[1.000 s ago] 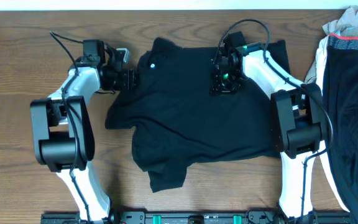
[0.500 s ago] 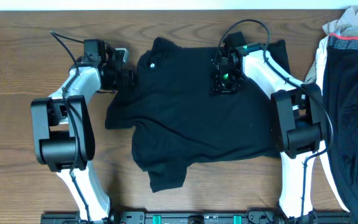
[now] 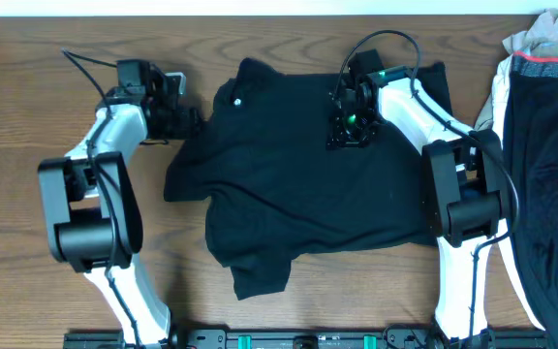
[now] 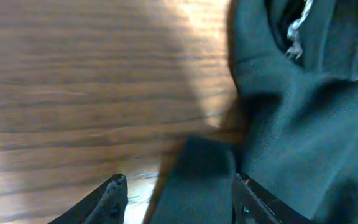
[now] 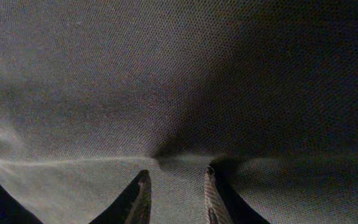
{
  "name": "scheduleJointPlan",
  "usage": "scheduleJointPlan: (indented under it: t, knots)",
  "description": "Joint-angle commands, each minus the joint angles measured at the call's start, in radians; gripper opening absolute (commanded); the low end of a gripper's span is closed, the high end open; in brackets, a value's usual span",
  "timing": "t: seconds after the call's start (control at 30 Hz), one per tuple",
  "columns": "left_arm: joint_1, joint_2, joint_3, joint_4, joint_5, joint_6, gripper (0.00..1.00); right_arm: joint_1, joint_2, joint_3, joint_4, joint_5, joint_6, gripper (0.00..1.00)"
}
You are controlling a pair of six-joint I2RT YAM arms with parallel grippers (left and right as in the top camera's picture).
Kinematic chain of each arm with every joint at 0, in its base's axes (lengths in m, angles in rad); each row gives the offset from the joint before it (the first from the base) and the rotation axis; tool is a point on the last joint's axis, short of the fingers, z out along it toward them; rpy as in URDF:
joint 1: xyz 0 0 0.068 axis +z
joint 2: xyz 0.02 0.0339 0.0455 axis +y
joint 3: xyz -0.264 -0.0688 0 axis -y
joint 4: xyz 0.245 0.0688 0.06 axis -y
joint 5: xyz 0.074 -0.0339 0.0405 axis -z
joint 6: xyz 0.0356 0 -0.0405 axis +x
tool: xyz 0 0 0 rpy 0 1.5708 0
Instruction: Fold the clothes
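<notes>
clothes (image 3: 308, 184) = one black t-shirt, lying rumpled and mostly spread out in the middle of the wooden table (image 3: 27, 116) in the overhead view, with a small white logo (image 3: 237, 101) up at about 11 o'clock on it. the left gripper (image 3: 190, 121) sits at the shirt's 10 o'clock edge. the right gripper (image 3: 347, 136) is pressed down onto the cloth at about 1 o'clock. a pile of other garments (image 3: 550, 194) lies at the table's 3 o'clock side, apart from the shirt.

left wrist view: the fingers (image 4: 114, 196) are spread wide, with a flap of dark fabric (image 4: 197, 174) lying between them, not squeezed. the rest of the shirt fills the 3 o'clock side and bare wood the 9 o'clock side.

right wrist view: nothing but black cloth. the fingertips (image 5: 138, 193) are close together and the shirt lies unpinched beneath them.
</notes>
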Motion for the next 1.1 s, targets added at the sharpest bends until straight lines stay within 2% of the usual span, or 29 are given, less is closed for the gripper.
scheduleJointPlan:
  t: [0.0,0.1,0.2,0.37,0.5,0.83,0.97,1.07]
  knots:
    - [-0.012,0.030,-0.002,-0.008,-0.008,0.021,0.56,0.004,0.006,-0.024,-0.012,0.050,0.011,0.28]
    - [-0.031,0.031,-0.002,-0.016,-0.008,0.036,0.56,0.004,0.006,-0.024,-0.012,0.050,0.011,0.28]
    - [-0.052,0.035,-0.006,-0.018,-0.008,0.053,0.44,0.004,0.006,-0.024,-0.011,0.050,0.011,0.29]
    - [-0.084,0.063,-0.008,-0.019,-0.024,0.062,0.30,0.004,0.006,-0.024,-0.012,0.050,0.011,0.29]
    - [-0.088,0.069,-0.007,-0.026,-0.064,0.049,0.06,0.004,0.006,-0.024,-0.012,0.050,0.011,0.30]
    - [-0.031,0.001,0.070,-0.026,-0.117,0.016,0.06,0.004,0.006,-0.024,-0.011,0.050,0.012,0.30]
    - [-0.023,0.001,0.085,-0.097,-0.058,0.017,0.06,0.004,0.006,-0.024,-0.011,0.050,0.012,0.31]
    - [-0.028,0.001,0.084,-0.177,0.000,0.017,0.11,0.004,0.006,-0.024,-0.011,0.050,0.015,0.31]
